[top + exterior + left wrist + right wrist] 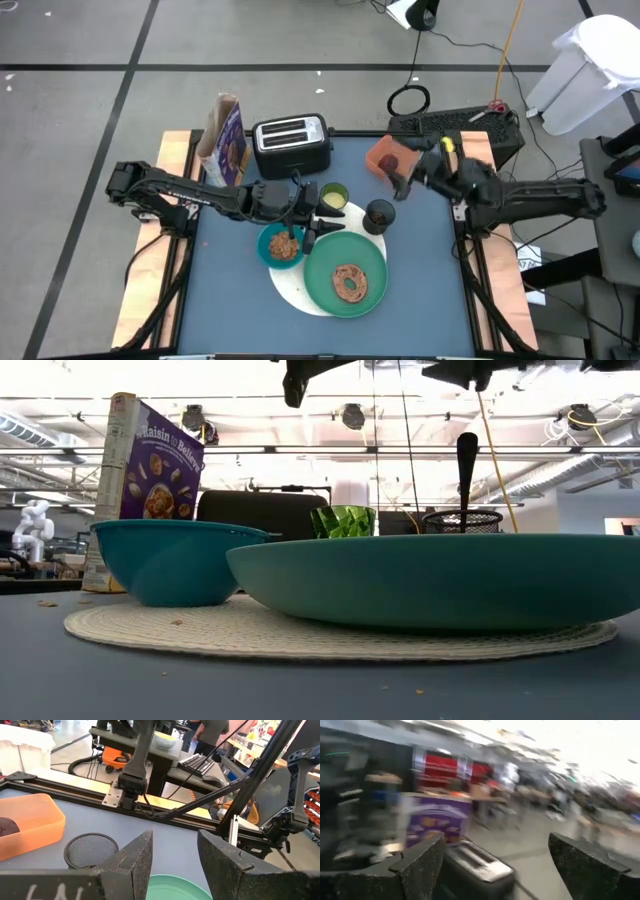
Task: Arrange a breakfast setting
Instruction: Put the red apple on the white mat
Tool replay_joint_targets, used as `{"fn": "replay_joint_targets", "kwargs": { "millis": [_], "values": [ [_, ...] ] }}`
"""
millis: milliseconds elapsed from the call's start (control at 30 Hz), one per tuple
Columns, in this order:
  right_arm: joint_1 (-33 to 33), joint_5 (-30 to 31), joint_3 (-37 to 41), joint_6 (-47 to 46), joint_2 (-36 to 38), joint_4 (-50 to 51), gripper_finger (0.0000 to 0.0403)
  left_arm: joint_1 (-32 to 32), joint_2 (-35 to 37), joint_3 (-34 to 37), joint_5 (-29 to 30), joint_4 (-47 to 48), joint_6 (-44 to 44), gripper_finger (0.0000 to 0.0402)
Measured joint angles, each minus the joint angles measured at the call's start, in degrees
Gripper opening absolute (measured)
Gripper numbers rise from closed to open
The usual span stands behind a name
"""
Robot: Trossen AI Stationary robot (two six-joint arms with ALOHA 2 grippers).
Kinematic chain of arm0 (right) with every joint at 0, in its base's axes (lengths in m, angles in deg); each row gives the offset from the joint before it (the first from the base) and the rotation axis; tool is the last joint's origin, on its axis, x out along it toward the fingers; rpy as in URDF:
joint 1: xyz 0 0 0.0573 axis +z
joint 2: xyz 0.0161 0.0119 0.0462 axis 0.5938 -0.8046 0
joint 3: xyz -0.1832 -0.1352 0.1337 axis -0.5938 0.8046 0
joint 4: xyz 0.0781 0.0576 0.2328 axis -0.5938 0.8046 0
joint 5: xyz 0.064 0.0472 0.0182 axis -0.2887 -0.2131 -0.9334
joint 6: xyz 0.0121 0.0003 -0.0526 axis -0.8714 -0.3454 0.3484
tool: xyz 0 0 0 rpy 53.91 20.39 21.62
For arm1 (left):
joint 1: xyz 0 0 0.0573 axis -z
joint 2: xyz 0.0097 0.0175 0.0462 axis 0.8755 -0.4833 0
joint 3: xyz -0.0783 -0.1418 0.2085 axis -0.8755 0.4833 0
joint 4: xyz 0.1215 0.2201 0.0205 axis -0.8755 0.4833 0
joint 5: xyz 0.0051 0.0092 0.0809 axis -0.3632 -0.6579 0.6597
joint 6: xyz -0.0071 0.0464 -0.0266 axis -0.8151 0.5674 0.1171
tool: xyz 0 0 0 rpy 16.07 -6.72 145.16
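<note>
Mostly laid out already. Left gripper (318, 232) parted, empty, poised over the bowl (282, 244) and plate (346, 280) rims; bagel (350, 283) on the plate just below, both on the white mat (300, 296). Black cup (379, 214) and lime cup (333, 196) just beyond. Farther off, right gripper (402, 183) wide open, empty, beside the tray (384, 152) holding the fruit (390, 160), seemingly the last piece to bring over. Crowded near the toaster (291, 143) and cereal box (226, 135); open tabletop toward the near edge.

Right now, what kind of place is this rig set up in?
Most likely a robotics lab or workshop, not a kitchen. The table stands on a bare concrete floor with cables; exposed ceiling pipes run overhead, and beyond it are a shop vacuum and a keyboard.
</note>
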Motion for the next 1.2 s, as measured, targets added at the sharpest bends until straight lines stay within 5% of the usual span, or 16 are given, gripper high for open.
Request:
{"fn": "replay_joint_targets", "kwargs": {
  "millis": [200, 300, 667, 900, 1200],
  "values": [
    [-7.1, 13.23, -10.57, -7.84, 0.02, 12.47, 0.035, 0.0, -0.02, 0.0, 0.0, 0.02, 0.0, 0.0161],
    [-10.34, 15.23, -12.52, -8.49, -0.18, 13.79, 0.035, 0.0, -0.02, 0.0, 0.0, 0.0, -0.02, 0.0161],
    [-22.88, 15.02, -12.63, -18.12, -6.8, 16.33, 0.035, 0.0, -0.02, 0.0, 0.0, -0.02, -0.57, 0.0161],
    [-26.96, 7.39, -12.59, -28.05, -10.93, 26.41, 0.035, 0.0, -0.02, 0.0, 0.0, -0.02, -0.55, 0.0161],
    [-29.05, 7.38, -12.59, -43.03, -13.89, 41.49, 0.035, 0.0, -0.02, 0.0, 0.0, -0.02, -0.48, 0.0161]
  ]
}}
